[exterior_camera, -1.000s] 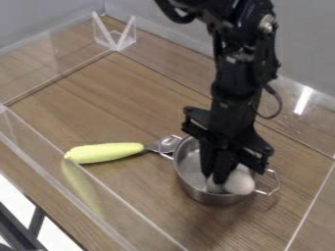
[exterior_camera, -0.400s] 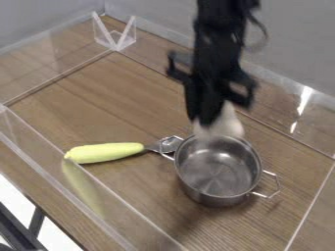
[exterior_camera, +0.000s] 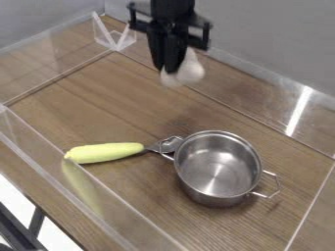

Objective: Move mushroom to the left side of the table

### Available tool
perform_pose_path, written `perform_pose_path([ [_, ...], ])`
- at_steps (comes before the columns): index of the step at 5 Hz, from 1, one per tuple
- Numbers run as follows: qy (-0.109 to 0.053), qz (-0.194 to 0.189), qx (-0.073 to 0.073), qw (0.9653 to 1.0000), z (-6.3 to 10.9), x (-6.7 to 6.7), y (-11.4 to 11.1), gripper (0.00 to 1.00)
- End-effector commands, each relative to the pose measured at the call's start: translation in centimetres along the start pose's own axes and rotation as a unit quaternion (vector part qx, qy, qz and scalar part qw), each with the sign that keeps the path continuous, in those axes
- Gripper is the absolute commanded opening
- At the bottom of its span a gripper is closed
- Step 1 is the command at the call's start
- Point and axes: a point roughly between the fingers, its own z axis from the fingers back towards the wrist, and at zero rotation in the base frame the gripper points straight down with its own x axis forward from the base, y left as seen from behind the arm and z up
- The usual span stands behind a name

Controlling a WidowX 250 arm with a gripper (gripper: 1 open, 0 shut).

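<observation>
The mushroom (exterior_camera: 187, 71) hangs in the air above the far middle of the table (exterior_camera: 92, 98), showing mostly its cream-white stem. My gripper (exterior_camera: 171, 63) comes down from the top of the view with its dark fingers shut on the mushroom. The arm above it runs out of the frame.
A steel pot (exterior_camera: 217, 169) with side handles stands at the front right, nothing inside it. A yellow-green spoon (exterior_camera: 108, 152) lies just left of the pot, touching its handle. Low clear acrylic walls (exterior_camera: 46, 71) edge the table, and a clear triangular stand (exterior_camera: 116, 35) sits at the back left.
The gripper has lifted the mushroom out of the pot and carried it up and to the back left, across the table.
</observation>
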Motion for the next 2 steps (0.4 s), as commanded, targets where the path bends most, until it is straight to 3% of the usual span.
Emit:
perform_pose_path([
  [1,-0.008,-0.029,0.008,0.9995,-1.41,-0.24,-0.68,0.0],
  [2,-0.005,-0.038,0.012,0.9992,-1.93,-0.6,-1.29,0.0],
])
